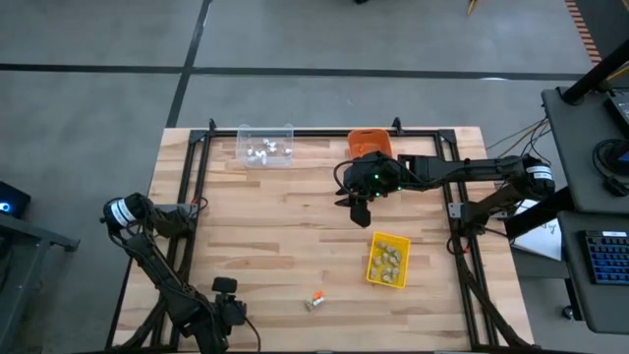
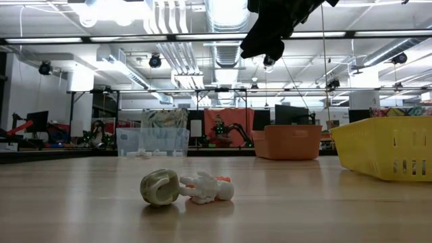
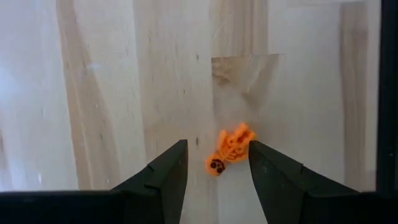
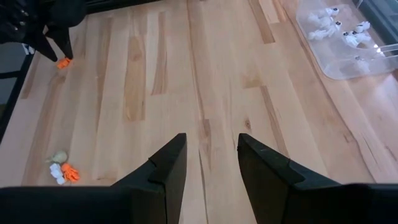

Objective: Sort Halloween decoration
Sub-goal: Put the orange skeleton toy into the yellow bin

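The left gripper (image 3: 216, 169), at the high view's lower left, is hovering with empty, parted fingers straddling an orange trinket (image 3: 229, 148) to pinch it, while the right gripper (image 1: 360, 208), parted and empty, is waiting mid-frame beside the orange bin (image 1: 370, 140).

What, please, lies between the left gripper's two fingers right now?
An orange skeleton trinket lies on the wooden table between the open left gripper's fingers, as the left wrist view shows.

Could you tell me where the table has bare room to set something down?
The broad wood between the clear bin and the left gripper is bare. It is crowded near the yellow bin, the trinket pile and the right gripper.
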You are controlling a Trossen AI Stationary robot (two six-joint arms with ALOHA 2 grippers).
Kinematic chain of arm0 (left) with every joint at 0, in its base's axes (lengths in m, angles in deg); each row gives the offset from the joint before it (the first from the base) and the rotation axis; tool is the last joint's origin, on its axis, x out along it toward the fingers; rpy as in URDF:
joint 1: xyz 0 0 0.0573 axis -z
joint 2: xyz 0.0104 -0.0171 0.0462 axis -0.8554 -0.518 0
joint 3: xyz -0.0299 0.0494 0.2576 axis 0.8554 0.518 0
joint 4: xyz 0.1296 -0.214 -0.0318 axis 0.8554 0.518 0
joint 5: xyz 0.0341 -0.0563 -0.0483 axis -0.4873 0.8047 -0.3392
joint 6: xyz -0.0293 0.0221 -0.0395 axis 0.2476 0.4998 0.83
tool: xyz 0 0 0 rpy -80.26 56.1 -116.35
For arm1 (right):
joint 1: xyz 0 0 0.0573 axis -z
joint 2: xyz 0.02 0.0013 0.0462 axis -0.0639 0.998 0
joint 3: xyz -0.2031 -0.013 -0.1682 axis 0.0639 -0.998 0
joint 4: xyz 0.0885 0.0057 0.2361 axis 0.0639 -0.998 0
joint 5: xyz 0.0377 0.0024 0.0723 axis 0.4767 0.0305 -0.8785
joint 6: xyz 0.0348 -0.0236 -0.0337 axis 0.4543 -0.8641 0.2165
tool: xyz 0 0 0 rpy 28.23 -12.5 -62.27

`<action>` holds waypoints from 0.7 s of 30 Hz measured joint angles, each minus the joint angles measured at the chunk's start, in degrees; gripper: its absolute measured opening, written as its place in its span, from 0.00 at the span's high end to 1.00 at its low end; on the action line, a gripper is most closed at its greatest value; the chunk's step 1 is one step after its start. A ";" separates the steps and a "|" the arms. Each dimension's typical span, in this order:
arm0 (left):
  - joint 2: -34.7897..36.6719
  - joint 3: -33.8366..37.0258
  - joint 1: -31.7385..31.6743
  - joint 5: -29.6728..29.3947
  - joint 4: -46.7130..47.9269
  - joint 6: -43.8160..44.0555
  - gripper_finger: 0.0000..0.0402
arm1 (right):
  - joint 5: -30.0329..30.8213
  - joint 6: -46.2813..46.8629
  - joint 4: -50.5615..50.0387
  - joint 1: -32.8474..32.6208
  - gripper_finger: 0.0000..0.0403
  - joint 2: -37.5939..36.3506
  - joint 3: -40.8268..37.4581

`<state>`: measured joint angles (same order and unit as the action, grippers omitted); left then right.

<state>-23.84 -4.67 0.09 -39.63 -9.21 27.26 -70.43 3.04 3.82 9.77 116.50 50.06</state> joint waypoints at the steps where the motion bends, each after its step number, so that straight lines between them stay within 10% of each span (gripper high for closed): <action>1: 0.00 0.00 0.05 0.00 -0.34 -0.04 0.62 | 0.00 0.00 0.00 0.00 0.67 0.00 0.00; 21: -0.03 0.35 0.70 0.94 -1.48 1.51 0.62 | -0.02 -0.07 0.00 -0.85 0.67 0.00 0.00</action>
<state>-23.88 -4.32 0.79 -38.69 -10.69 28.77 -70.45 2.97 3.82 8.92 116.50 50.06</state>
